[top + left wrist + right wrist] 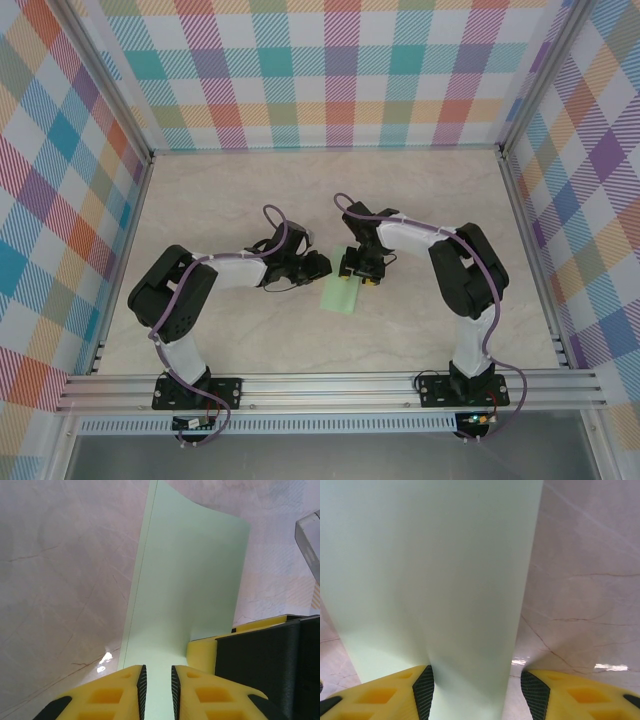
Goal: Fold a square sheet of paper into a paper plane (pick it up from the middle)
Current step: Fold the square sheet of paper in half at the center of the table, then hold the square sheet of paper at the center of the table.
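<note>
The square sheet of paper is pale green and lies folded into a narrow strip on the table between the two arms. My left gripper is at its left long edge. In the left wrist view the left gripper has its jaws a narrow gap apart, and the paper fills that gap and runs on ahead, with a long crease down its left side. My right gripper is at the right long edge. Seen from the right wrist, the right gripper straddles a raised fold of paper that touches the left pad and stays clear of the right one.
The marble-patterned tabletop lies bare around the paper. Plaid walls and aluminium rails bound it. In the left wrist view a yellow fingertip of the right gripper sits close beside the left jaws.
</note>
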{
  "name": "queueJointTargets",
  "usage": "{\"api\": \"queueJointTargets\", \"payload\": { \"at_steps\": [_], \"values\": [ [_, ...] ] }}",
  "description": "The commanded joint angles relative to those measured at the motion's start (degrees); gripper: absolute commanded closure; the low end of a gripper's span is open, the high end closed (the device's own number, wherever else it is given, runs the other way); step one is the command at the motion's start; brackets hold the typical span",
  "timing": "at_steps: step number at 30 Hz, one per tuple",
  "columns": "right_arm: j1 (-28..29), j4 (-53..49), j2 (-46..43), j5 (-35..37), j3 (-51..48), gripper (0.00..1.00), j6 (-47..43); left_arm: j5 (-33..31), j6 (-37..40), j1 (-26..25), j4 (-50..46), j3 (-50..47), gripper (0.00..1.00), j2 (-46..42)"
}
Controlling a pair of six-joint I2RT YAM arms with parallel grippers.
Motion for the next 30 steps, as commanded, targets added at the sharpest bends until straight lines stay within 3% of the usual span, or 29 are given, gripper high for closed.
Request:
{"api": "queueJointTargets", "payload": {
  "at_steps": [1,30],
  "values": [
    [0.75,2.48,8.08,2.64,-4.13,0.44,-1.05,0.95,0.82,-0.43,-0.77,1.43,0.78,1.23],
    [0.89,2.26,10.44,1.84,-2.89,0.41,-1.14,2.93,0.83,-0.79,-1.15,2.37,0.87,4.39]
  ]
}}
